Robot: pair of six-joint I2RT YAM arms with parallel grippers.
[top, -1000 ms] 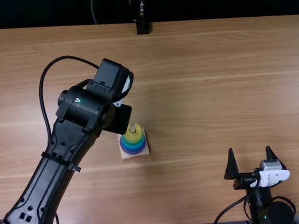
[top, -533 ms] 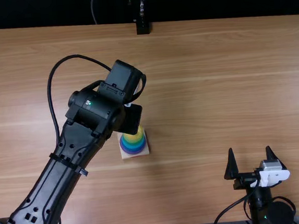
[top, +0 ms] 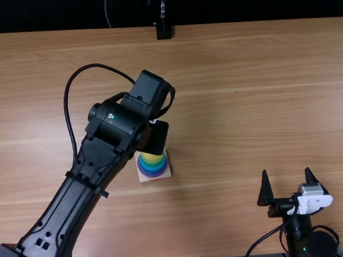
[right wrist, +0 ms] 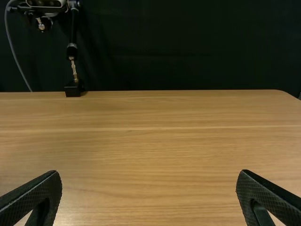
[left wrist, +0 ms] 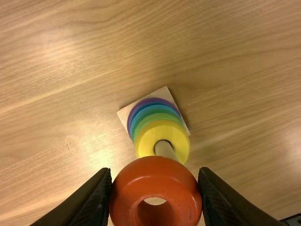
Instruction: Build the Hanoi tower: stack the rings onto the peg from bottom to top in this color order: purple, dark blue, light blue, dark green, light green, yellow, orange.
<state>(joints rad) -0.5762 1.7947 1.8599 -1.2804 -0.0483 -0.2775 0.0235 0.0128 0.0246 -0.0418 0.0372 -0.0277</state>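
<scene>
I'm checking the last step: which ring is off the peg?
The orange ring, clamped between the fingers of the left end effector; the others sit stacked around the peg.

The black, jointed left arm (top: 75,200) is extended diagonally toward the middle of the top view, with its wrist (top: 147,94) bent and the left black end effector (top: 154,138) aimed downward, its flat fingers (left wrist: 96,197) clamped on the orange ring. The right black end effector (top: 286,171) is held near the bottom edge, pointed forward, its tapered fingers (right wrist: 40,202) spread wide.
</scene>
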